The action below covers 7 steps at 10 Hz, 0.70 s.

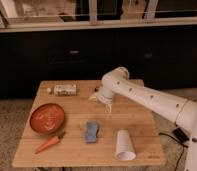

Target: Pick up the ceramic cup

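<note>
The ceramic cup (125, 144) is plain white and lies on its side near the front right of the wooden table (137, 119), its wide rim towards the front edge. The blue sponge (92, 131) lies just left of it. My gripper (105, 102) hangs from the white arm (147, 95) over the back middle of the table, well behind the cup and apart from it. It holds nothing that I can see.
A red plate (47, 118) sits at the left, with a carrot (49, 143) in front of it. A small white-labelled bottle (65, 90) lies at the back left. Dark cabinets stand behind the table.
</note>
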### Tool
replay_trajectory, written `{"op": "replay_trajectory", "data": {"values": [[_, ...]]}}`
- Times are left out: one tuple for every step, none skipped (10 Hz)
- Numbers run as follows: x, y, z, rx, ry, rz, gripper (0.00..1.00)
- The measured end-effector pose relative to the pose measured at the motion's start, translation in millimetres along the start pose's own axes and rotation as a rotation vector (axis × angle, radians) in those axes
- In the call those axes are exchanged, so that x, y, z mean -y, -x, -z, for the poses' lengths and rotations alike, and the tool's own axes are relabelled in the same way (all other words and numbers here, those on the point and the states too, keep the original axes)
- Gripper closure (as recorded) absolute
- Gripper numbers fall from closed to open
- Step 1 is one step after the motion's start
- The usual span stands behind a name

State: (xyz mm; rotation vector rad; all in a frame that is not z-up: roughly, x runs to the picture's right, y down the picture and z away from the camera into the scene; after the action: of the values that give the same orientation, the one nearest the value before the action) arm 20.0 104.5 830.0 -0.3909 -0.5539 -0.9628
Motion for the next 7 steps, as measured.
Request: {"op": "replay_trajectory", "data": {"values": [[0.0, 0.0, 0.0, 0.000, 0.000, 0.000, 0.20], [0.0, 0.0, 0.0, 0.000, 0.000, 0.000, 0.20], [0.0, 0.0, 0.0, 0.000, 0.000, 0.000, 0.20], [0.0, 0.0, 0.0, 0.000, 0.000, 0.000, 0.20], [0.0, 0.0, 0.0, 0.000, 0.000, 0.000, 0.20], [0.0, 0.0, 0.0, 0.000, 0.000, 0.000, 0.20], [0.0, 0.0, 0.0, 0.000, 0.000, 0.000, 0.20]]}}
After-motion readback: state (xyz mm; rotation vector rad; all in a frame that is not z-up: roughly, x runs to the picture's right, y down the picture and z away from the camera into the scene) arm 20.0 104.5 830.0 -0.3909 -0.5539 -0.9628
